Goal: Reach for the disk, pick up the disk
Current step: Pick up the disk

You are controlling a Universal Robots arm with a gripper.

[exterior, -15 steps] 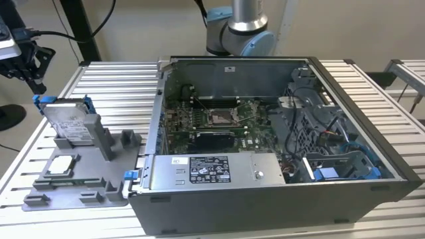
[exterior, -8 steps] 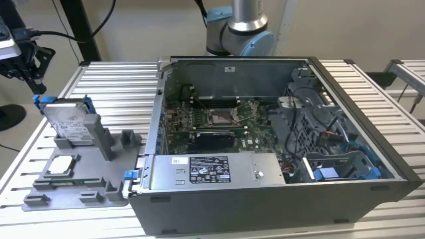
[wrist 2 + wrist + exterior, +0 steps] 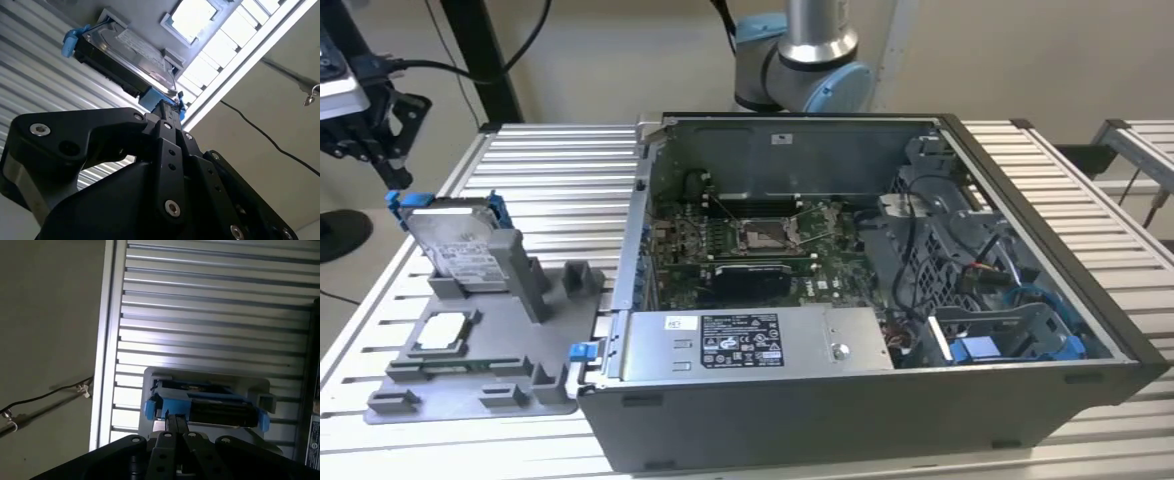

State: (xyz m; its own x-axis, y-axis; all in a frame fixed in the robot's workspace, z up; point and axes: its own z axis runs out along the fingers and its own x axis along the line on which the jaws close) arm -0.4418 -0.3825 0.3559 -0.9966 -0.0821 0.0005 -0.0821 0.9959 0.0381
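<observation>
The disk (image 3: 460,245) stands on edge in a grey holder (image 3: 520,290) at the exterior view's left, silver-grey with a white label and a blue frame around it. My black gripper (image 3: 394,175) hangs just above and beside the disk's upper blue corner, apart from it. In the second wrist view the disk (image 3: 130,55) lies just beyond my fingertips (image 3: 161,109). In the first wrist view the disk (image 3: 205,402) shows edge-on, with the gripper (image 3: 174,421) close to its blue end. The fingers are pressed together with nothing between them.
An open computer case (image 3: 1014,300) takes up the middle and right of the slatted metal table (image 3: 547,170), with a long grey labelled box (image 3: 747,345) along its near side. A small white-topped chip (image 3: 447,330) lies on the grey holder's base. The arm's base (image 3: 801,60) stands behind the case.
</observation>
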